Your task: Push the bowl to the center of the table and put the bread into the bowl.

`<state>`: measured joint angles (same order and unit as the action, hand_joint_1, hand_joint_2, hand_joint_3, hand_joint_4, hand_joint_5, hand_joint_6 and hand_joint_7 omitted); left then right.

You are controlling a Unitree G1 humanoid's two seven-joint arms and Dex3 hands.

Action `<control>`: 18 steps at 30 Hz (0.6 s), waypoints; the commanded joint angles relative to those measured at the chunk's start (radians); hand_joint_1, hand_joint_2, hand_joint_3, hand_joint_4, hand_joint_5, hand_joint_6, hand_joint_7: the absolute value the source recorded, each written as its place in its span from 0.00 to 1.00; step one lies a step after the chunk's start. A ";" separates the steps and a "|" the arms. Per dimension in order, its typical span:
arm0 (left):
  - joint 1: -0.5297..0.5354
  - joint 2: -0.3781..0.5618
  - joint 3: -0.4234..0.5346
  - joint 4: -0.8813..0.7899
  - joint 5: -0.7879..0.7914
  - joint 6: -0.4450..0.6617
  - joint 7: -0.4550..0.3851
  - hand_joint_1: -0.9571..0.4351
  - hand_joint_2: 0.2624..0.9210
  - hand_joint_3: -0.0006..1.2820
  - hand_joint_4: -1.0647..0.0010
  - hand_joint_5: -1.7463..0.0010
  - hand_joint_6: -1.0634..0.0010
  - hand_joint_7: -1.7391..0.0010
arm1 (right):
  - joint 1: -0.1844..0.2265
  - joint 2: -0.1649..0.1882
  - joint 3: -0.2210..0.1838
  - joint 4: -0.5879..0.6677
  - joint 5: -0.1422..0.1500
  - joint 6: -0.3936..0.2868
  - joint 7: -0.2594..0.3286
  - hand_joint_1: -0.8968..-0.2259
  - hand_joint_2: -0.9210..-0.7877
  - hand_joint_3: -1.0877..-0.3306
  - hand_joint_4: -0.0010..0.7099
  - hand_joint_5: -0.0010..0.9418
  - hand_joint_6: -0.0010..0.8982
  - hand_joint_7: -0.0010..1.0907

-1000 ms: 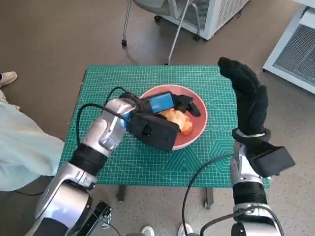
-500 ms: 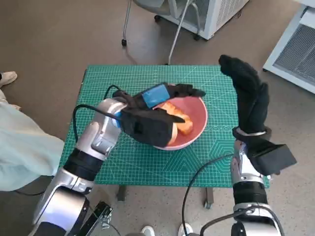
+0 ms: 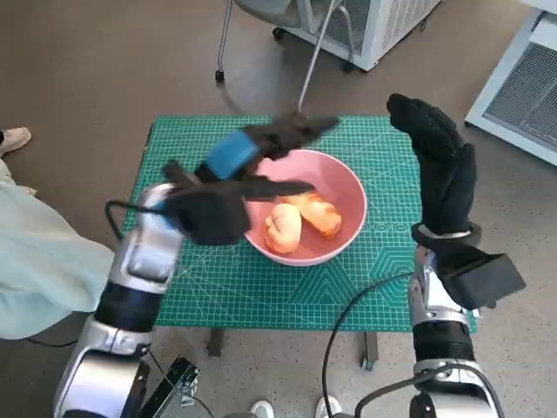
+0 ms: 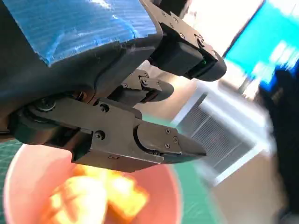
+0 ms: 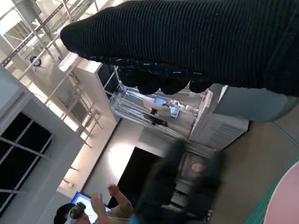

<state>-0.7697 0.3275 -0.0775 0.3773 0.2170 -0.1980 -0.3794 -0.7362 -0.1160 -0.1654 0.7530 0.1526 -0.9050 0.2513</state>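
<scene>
The pink bowl (image 3: 341,187) stands near the middle of the green mat (image 3: 218,287). Two pieces of golden bread (image 3: 296,219) lie inside it. In the left wrist view the bread (image 4: 93,196) shows blurred in the bowl (image 4: 159,186) below the black fingers (image 4: 154,144). My left hand (image 3: 252,152) is raised above the bowl's far-left rim, fingers spread, holding nothing. My right hand (image 3: 435,161) stands upright at the mat's right side, fingers extended and together, empty. The glove (image 5: 196,42) fills the top of the right wrist view.
Chair legs (image 3: 309,61) and a white cabinet (image 3: 374,26) stand behind the table. Another white unit (image 3: 522,87) is at the right. A person's pale clothing (image 3: 35,261) is close to the table's left side. A person (image 5: 100,210) shows in the right wrist view.
My left hand has let go of the bread and risen out of the bowl. The bread now lies uncovered in the bowl. The right hand has stayed still.
</scene>
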 commanded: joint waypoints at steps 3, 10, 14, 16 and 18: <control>0.062 -0.033 0.103 0.008 -0.111 -0.126 0.107 0.56 1.00 0.06 0.51 0.96 0.47 0.89 | -0.023 -0.014 0.002 0.004 -0.011 0.023 -0.011 0.63 0.03 0.61 0.59 0.00 0.12 0.82; 0.119 -0.086 0.158 0.017 -0.174 -0.237 0.201 0.62 1.00 0.08 0.50 0.96 0.47 0.88 | -0.045 -0.019 0.003 0.001 -0.016 0.040 -0.021 0.63 0.00 0.63 0.59 0.00 0.13 0.81; 0.142 -0.083 0.166 0.020 -0.160 -0.272 0.240 0.64 1.00 0.11 0.49 0.97 0.52 0.85 | -0.053 -0.022 0.006 -0.001 -0.022 0.046 -0.032 0.63 0.00 0.64 0.59 0.01 0.13 0.81; 0.151 -0.077 0.168 0.018 -0.159 -0.276 0.247 0.64 1.00 0.12 0.49 0.97 0.55 0.82 | -0.057 -0.023 0.007 -0.001 -0.027 0.047 -0.037 0.63 0.00 0.64 0.60 0.01 0.13 0.80; 0.158 -0.073 0.171 0.018 -0.158 -0.282 0.253 0.65 1.00 0.13 0.49 0.97 0.59 0.78 | -0.061 -0.024 0.007 -0.001 -0.030 0.048 -0.040 0.63 0.00 0.64 0.60 0.01 0.14 0.80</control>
<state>-0.6279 0.2486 0.0833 0.3903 0.0596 -0.4584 -0.1446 -0.8026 -0.1338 -0.1588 0.7473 0.1343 -0.8723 0.2250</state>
